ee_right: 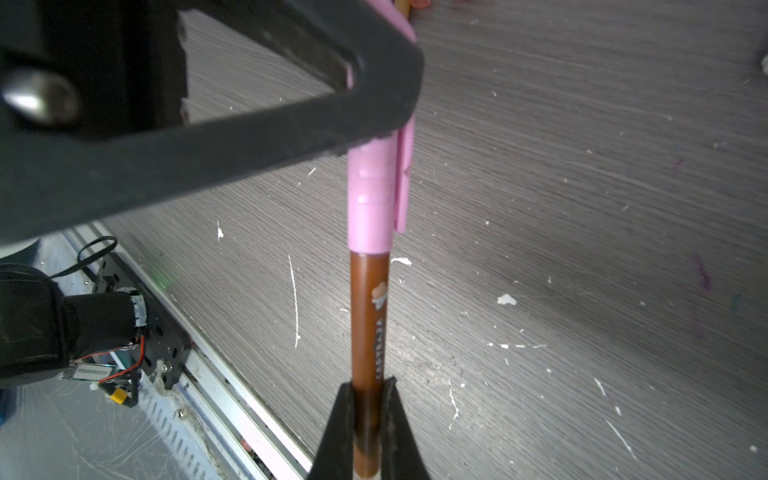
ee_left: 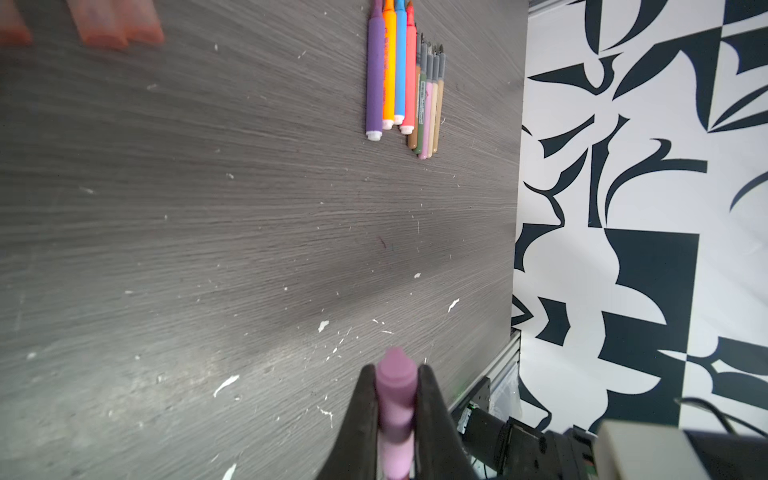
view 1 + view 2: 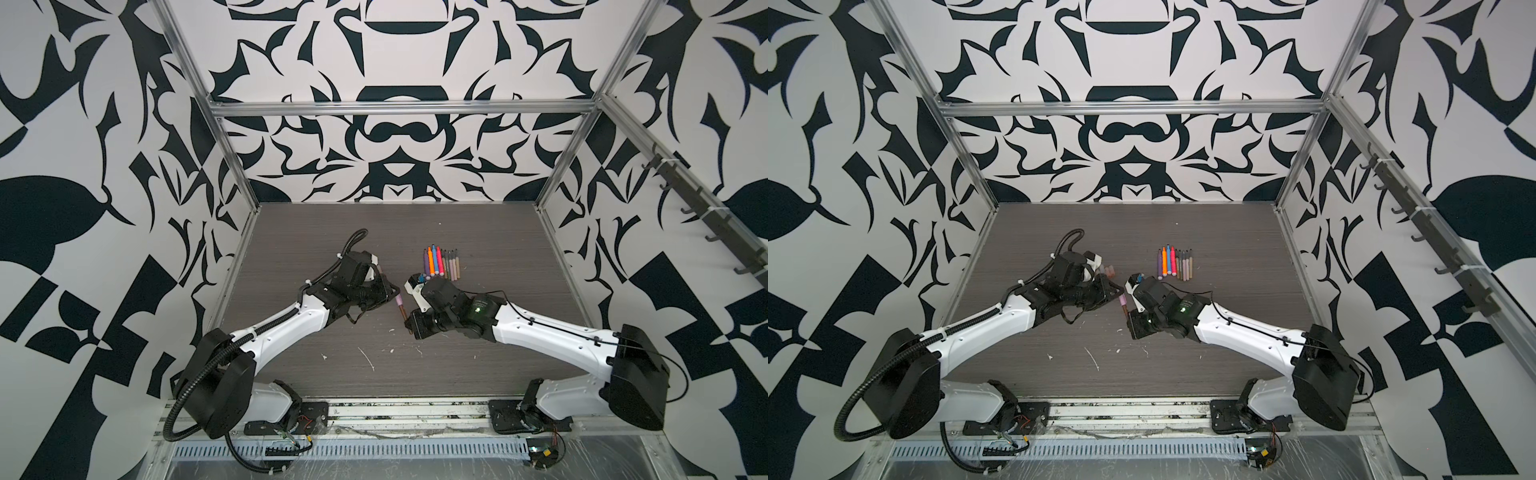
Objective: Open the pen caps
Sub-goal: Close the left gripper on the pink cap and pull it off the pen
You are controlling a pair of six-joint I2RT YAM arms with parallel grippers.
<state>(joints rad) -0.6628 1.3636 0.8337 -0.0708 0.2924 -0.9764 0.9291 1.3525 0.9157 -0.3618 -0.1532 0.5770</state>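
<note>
Uncapping in hand: pink cap [image 1: 371, 199] is clamped tight by L gripper [image 2: 394, 371], brown pen [image 1: 365, 324] is pinched shut in R gripper [image 1: 370, 386] opposite, so a straight pull-apart is called for next.

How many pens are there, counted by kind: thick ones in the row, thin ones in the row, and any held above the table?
Thick pens, in the row: 4
Thin pens, in the row: 5
Held pen, with pink cap on: 1
Total: 10
</note>
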